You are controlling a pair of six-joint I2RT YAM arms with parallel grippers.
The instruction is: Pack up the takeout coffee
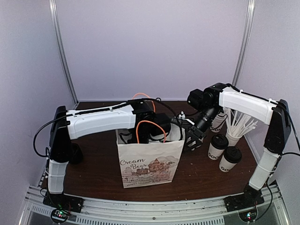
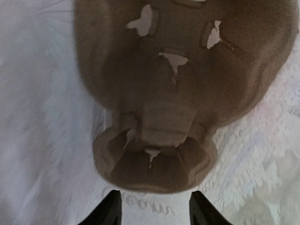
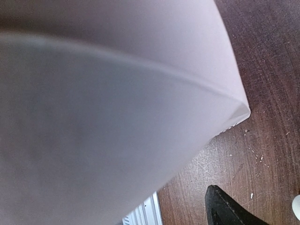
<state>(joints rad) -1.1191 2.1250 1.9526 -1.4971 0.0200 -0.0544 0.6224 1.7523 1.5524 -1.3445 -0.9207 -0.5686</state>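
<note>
So both takeout coffees are out on the table [image 1: 201,180], lids on and upright. The back cup [image 1: 218,145] and the front cup [image 1: 230,159] sit side by side just to the right of the right gripper [image 1: 193,140], outside the paper bag [image 1: 150,164]. That gripper is right at the bag's right edge. Its wrist view is mostly bag wall plus one dark finger [image 3: 229,211], but the gripper is open and isn't pinching anything. The left gripper [image 2: 157,213] is down inside the bag, fingers spread with nothing between them, and a brown pulp cup carrier [image 2: 164,117] lies just ahead of its tips. A holder of white sticks [image 1: 239,126] stands to the right gripper's right, behind the cups.
</note>
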